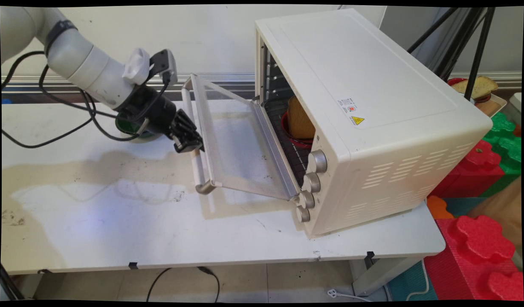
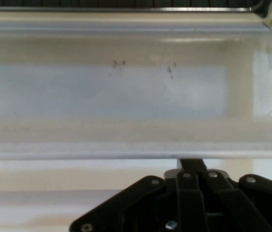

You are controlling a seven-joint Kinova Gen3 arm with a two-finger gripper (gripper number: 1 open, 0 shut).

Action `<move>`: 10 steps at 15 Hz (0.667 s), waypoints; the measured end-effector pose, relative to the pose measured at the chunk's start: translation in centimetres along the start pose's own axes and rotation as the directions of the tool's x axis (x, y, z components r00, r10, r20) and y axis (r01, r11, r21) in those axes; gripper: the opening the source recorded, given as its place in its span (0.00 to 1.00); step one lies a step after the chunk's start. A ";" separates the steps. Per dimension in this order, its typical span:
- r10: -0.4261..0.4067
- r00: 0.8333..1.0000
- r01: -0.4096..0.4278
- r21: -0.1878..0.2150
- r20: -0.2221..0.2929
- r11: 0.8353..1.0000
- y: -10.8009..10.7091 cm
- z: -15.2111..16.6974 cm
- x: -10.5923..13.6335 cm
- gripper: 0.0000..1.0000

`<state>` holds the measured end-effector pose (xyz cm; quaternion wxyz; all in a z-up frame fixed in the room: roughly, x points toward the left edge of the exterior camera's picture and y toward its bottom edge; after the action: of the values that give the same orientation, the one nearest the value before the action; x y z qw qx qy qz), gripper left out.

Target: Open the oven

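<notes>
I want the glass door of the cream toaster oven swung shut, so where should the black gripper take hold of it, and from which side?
Probably the pale bar handle along the free edge of the half-open glass door. It stands off the frame on end brackets, leaving room behind it. Come from the table's open left side, where the black gripper is, fingers across the bar.

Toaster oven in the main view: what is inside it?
Through the open door, the toaster oven holds a slice of toast standing in a red dish on the wire rack. The oven's wall hides the rest of the cavity.
</notes>
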<state>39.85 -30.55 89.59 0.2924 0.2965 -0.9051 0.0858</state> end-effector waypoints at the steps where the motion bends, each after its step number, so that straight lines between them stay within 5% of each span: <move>1: 0.003 1.000 -0.003 -0.003 0.006 1.000 0.1 0.2 -0.4 0.00; 10: 0.052 0.997 -0.050 -0.032 0.054 0.998 0.2 1.6 -4.0 0.00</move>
<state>41.60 -29.01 85.99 0.2697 0.2709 -0.9213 0.0714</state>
